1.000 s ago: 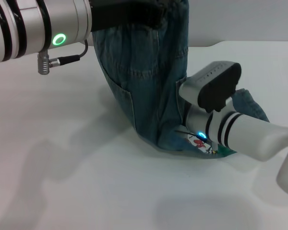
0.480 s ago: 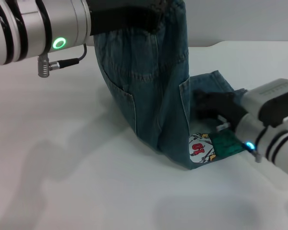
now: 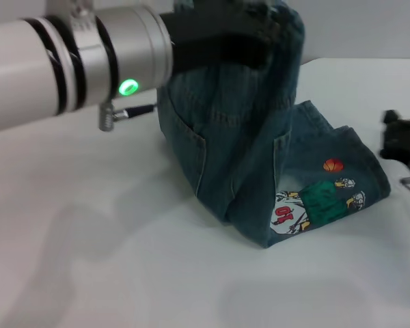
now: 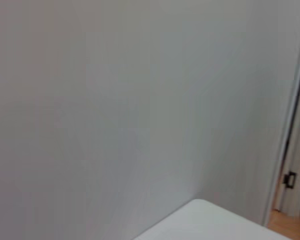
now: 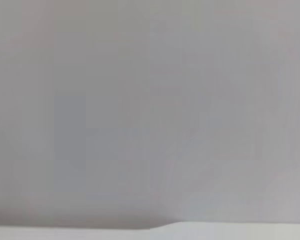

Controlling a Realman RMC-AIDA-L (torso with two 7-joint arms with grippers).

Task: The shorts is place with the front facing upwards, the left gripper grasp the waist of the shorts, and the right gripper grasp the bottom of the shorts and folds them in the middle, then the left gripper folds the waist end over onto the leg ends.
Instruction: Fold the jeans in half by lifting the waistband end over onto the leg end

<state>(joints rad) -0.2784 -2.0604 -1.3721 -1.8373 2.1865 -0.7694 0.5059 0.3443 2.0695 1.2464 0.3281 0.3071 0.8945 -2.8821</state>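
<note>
The blue denim shorts (image 3: 225, 143) hang from my left gripper (image 3: 249, 34), which is shut on the waist (image 3: 290, 27) high above the table in the head view. The upper half stands raised with a back pocket facing me. The lower half lies flat on the table with the cartoon patch (image 3: 318, 198) facing up, and the leg ends (image 3: 342, 217) point toward the front right. Off the cloth, my right gripper (image 3: 402, 140) sits at the right edge, shut and holding nothing. Neither wrist view shows the shorts.
The white table (image 3: 123, 273) spreads around the shorts on all sides. In the left wrist view only a grey wall, a table corner (image 4: 215, 220) and a doorway (image 4: 295, 180) show. The right wrist view holds wall and a strip of table edge (image 5: 240, 231).
My right gripper moved off the cloth and drew back to the right edge, uncovering the patch. My left arm carried the raised waist a little rightward.
</note>
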